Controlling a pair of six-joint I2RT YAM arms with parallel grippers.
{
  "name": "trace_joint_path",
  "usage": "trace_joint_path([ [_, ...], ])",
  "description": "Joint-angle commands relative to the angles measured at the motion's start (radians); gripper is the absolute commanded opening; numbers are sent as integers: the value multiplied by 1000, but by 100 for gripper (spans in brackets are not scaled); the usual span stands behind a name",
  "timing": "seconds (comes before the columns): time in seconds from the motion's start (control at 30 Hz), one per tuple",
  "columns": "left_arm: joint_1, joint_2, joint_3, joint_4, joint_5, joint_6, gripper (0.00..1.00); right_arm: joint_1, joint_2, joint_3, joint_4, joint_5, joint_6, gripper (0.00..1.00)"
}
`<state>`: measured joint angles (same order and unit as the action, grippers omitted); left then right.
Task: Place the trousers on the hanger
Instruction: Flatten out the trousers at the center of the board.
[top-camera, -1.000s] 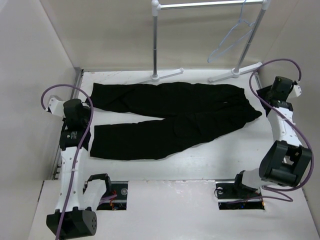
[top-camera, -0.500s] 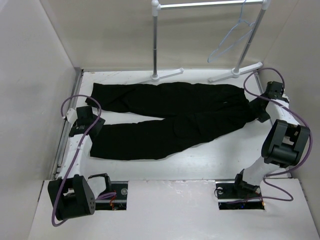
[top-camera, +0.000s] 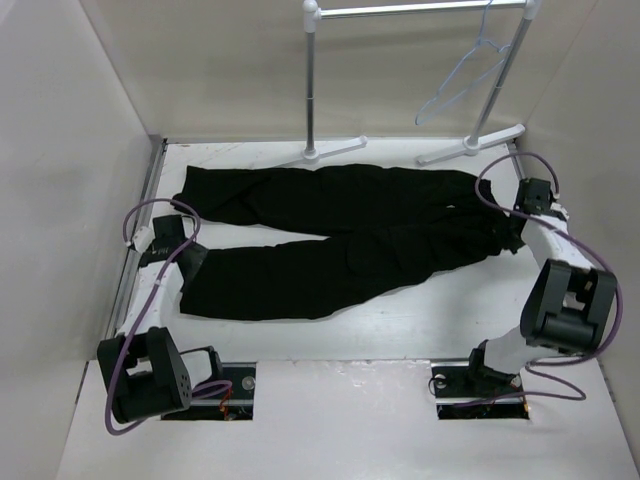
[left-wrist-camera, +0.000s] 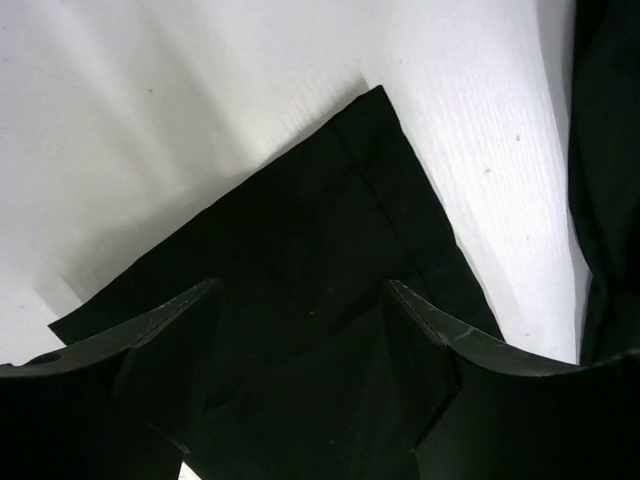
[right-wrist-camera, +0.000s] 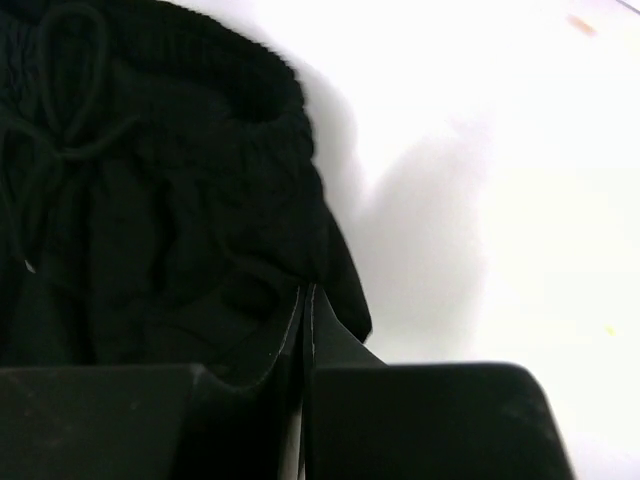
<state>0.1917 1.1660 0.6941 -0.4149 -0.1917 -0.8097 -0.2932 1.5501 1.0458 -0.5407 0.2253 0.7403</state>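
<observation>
The black trousers (top-camera: 340, 235) lie flat on the white table, legs to the left, waist to the right. My left gripper (top-camera: 186, 262) is down at the hem of the near leg. In the left wrist view it (left-wrist-camera: 300, 305) is open, with the jaws straddling the leg's hem (left-wrist-camera: 330, 230). My right gripper (top-camera: 506, 236) is at the waist end. In the right wrist view it (right-wrist-camera: 305, 295) is shut, with its tips pinched on the edge of the drawstring waistband (right-wrist-camera: 180, 200). The pale hanger (top-camera: 455, 85) hangs from the rail at the back right, far from both grippers.
The white garment rack (top-camera: 311, 80) stands at the back, with its feet (top-camera: 335, 150) on the table just behind the trousers. Walls close in the table on the left and right. A table edge strip (top-camera: 152, 180) runs along the left.
Both arms have swung down from raised poses onto the trousers. The left went to the near leg's hem, the right to the waist. The waist corner now sits slightly further in.
</observation>
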Motion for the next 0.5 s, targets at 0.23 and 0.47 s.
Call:
trace_joint_path([
  [0.23,-11,170,162,44,-40,73,66,15,-294,-187,103,28,85,3],
  [0.47,-5,375,251,50,-68,112,64,13,-326,-187,145,-17,87,3],
])
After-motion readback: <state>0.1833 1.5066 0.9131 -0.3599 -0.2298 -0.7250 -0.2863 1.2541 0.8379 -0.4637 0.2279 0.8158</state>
